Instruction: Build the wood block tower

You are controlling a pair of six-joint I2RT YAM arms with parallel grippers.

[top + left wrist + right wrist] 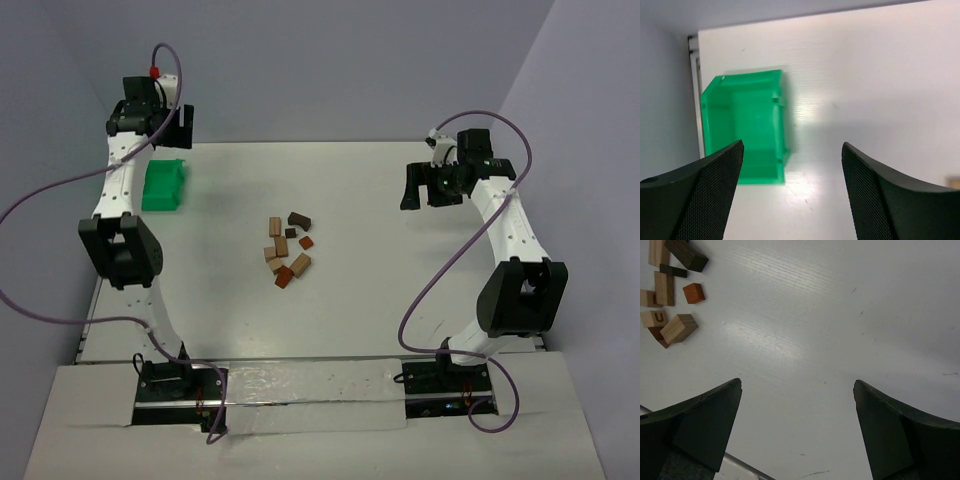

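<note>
No wood block tower stands in view. Several loose wooden blocks (287, 250), tan, reddish-brown and dark brown, lie scattered flat at the table's middle. They also show in the right wrist view's top left corner (671, 290). My left gripper (160, 122) hangs high over the table's far left corner. Its jaws (792, 145) are open and hold nothing. My right gripper (421, 192) hovers over bare table at the far right, well apart from the blocks. Its jaws (797, 382) are wide open and empty.
A green plastic bin (163, 185) lies on the table near the far left edge, below my left gripper, its open inside showing in the left wrist view (742, 125). The grey wall stands behind the table's far edge.
</note>
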